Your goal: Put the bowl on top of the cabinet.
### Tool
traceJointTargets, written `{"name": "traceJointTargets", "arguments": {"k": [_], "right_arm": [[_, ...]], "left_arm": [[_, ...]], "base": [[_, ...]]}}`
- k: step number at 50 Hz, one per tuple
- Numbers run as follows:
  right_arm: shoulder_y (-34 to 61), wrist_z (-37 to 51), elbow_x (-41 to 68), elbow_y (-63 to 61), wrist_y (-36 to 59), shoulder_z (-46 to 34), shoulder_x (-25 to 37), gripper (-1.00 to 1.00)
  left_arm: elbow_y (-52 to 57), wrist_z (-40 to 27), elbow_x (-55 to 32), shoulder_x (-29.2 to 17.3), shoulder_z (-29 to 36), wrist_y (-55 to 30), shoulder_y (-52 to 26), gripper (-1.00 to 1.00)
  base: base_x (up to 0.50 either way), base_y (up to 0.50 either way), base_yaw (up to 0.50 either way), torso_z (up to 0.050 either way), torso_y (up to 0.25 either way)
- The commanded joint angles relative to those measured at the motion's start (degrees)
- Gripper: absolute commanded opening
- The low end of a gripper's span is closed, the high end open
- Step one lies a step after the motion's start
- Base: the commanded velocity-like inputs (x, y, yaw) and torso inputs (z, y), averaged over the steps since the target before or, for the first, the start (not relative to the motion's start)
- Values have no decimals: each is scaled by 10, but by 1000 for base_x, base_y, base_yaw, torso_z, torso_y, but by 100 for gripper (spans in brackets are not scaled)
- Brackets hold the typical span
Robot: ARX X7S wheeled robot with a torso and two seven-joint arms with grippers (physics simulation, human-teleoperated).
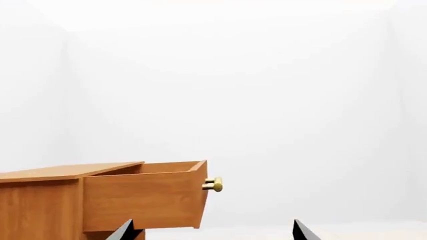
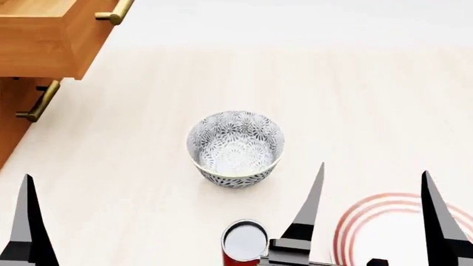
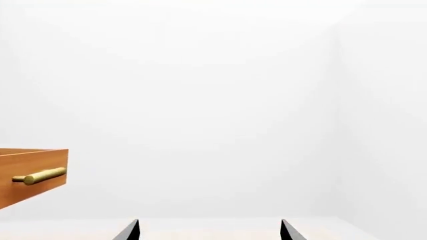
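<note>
Your bowl [image 2: 235, 148] stood upright on the pale floor, in the middle of the head view, apart from both hands. Your right hand [image 2: 373, 213] was nearer to you and to the right of it, fingers spread wide, holding nothing. Your left hand [image 1: 212, 231] was wide too. The cabinet [image 2: 30, 61] stood far left, one drawer [image 2: 55, 33] pulled out.
</note>
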Motion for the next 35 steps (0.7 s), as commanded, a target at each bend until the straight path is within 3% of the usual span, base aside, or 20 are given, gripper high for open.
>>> {"name": "traceJointTargets", "arguments": {"k": [1,29,35], "right_arm": [[0,7,6,-3,3,0,5,100],[-4,25,17,1,-10,6,12,100],[-1,31,-5,-3,5,-11,24,100]], "left_arm": [[5,-6,-3,-6,4,-3,-1,100],[8,-18,-14,-18,8,-5,-2,100],[9,-21,-16,-20,9,-5,-1,100]], "base": [[500,0,0,0,0],[500,0,0,0,1],[0,0,0,0,2]]}}
